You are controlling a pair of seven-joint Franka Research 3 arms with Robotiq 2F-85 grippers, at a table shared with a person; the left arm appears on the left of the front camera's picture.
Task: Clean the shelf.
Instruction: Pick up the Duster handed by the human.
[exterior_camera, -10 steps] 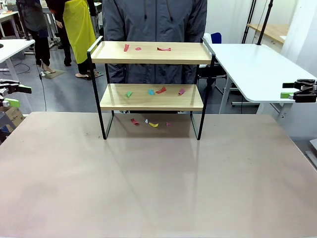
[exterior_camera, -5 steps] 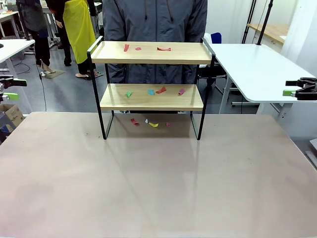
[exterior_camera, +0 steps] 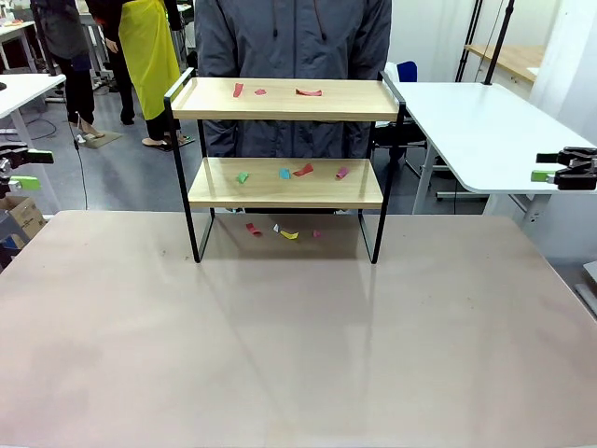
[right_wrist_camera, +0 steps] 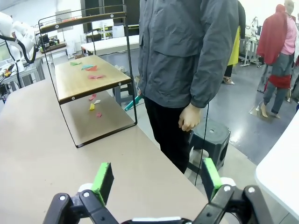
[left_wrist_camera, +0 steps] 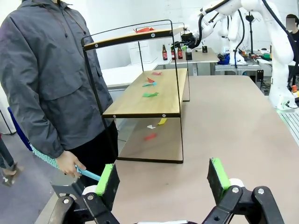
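The shelf [exterior_camera: 284, 182] stands at the table's far middle: two light wooden boards in a thin black frame. Small coloured scraps lie on the top board [exterior_camera: 309, 92], on the lower board [exterior_camera: 303, 171] and on the table under it [exterior_camera: 289, 234]. My left gripper [exterior_camera: 20, 170] hangs open at the far left edge, well away from the shelf. Off the right edge, my right gripper [exterior_camera: 558, 170] is also open and empty. The wrist views show the shelf [left_wrist_camera: 145, 93] [right_wrist_camera: 88, 79] from each side, beyond open green pads [left_wrist_camera: 217, 171] [right_wrist_camera: 103, 180].
A person in a grey jacket [exterior_camera: 292, 47] stands behind the shelf, holding a teal-handled tool [left_wrist_camera: 86, 174] low at one side. A white table [exterior_camera: 476, 126] stands at the right back. The wide tabletop [exterior_camera: 298, 345] in front of the shelf is bare.
Both grippers have drawn slightly outward towards the picture's edges over the last second. The shelf and scraps have not moved.
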